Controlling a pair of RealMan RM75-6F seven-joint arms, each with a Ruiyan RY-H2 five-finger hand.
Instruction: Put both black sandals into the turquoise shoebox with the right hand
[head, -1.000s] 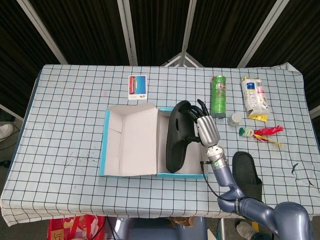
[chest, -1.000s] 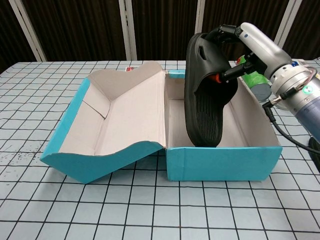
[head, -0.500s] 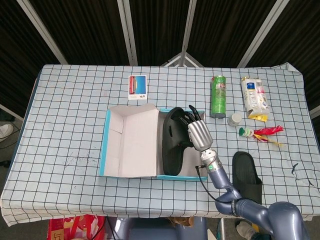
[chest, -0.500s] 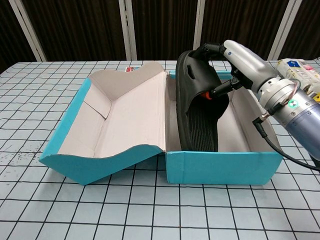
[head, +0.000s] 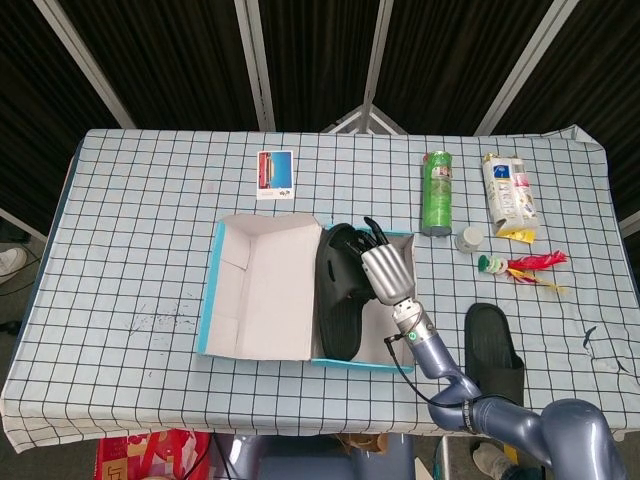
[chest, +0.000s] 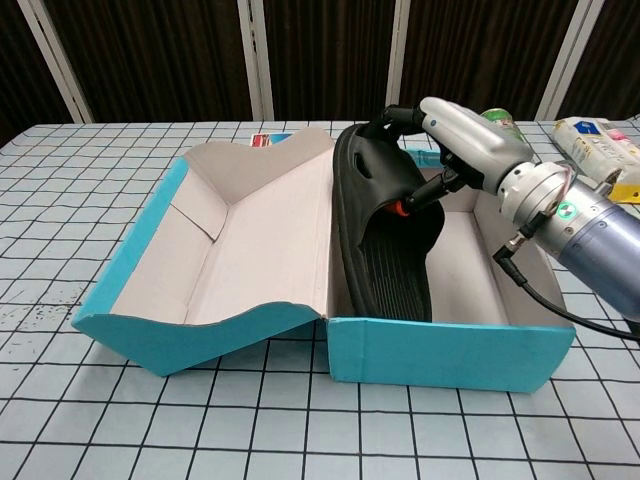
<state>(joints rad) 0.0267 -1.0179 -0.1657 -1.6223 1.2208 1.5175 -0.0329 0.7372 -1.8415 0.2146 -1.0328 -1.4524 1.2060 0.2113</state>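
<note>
So the right hand (chest: 450, 135) has its fingers (chest: 405, 113) wrapped over the top edge of one black sandal (chest: 385, 235), clamped on it, with the thumb pressing on the strap at the foot opening. The sandal stands on edge inside the turquoise shoebox (chest: 440, 350), ribbed sole facing the camera in the chest view, leaning against the left inner wall of the compartment right next to the open lid (chest: 250, 235). Its lower end is down inside the box (I can't tell if it's actually resting on the bottom, the front wall hides that). From the head view the same sandal (head: 338, 295) sits along the left side of the box (head: 405, 240) with the hand (head: 385, 272) over it.

The second black sandal (head: 493, 345) is still out on the checkered tablecloth (head: 130, 230), lying flat to the right of the box near the front edge, well apart from it.

Other stuff on the table: a green can (head: 437, 192) lying behind the box, a white and yellow carton (head: 508, 195) further right, a small grey cap (head: 468, 239), a red and yellow feathered toy (head: 525, 266), and a little card (head: 275, 173) behind the lid.

Left hand doesn't show in either view.
</note>
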